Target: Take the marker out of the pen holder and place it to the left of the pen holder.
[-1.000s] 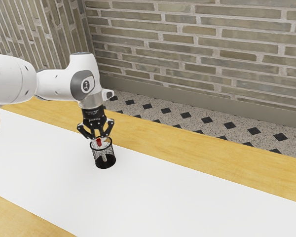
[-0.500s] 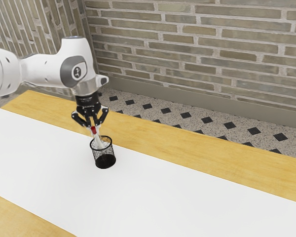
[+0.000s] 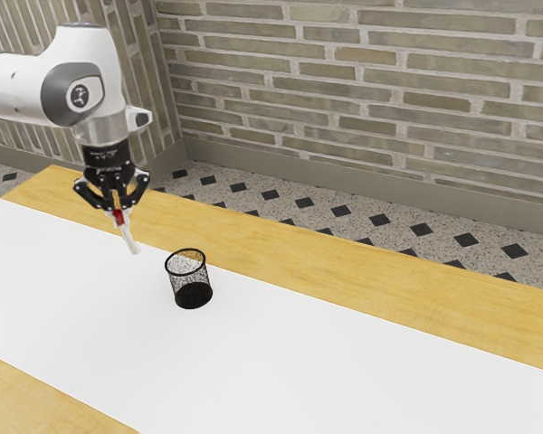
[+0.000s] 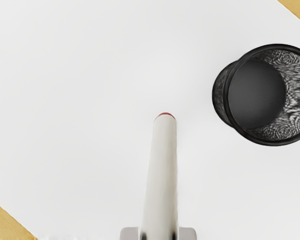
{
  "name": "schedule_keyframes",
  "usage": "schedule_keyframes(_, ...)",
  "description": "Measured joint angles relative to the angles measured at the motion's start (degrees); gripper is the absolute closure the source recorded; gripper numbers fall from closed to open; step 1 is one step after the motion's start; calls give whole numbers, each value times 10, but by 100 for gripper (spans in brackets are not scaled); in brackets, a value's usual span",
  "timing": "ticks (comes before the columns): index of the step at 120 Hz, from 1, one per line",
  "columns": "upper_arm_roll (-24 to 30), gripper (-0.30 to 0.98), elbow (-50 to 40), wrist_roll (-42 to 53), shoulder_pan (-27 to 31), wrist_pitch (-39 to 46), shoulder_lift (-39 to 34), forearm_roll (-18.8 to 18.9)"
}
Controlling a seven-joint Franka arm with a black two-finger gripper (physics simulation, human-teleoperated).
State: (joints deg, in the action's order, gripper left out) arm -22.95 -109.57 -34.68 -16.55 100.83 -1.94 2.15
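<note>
You have the gripper [image 3: 117, 213] closed on the marker [image 3: 129, 239], its two fingertips pressing the barrel from both sides. The marker hangs in the air, clear of the pen holder [image 3: 192, 295], toward the exterior view's left of it. You can see it tilts, its free end slanting down toward the holder's side, with red up by the fingers. The black mesh holder stands upright on the white strip [image 3: 290, 362] running along the wooden table [image 3: 371, 267].

wooden desk [image 3: 344, 271] | white runner [image 3: 299, 353]: beneath and all around pen holder [image 3: 190, 278] | pen holder: black mesh, upright
</note>
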Motion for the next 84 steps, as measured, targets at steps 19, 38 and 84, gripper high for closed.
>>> schedule_keyframes(19, -51, 78, 0, -29, 1, -54, 24, 55)
schedule_keyframes(38, -83, 79, 3, -52, 33, -77, 93, 75)
schedule_keyframes(84, -122, 79, 22, -86, 39, -94, 208, 63)
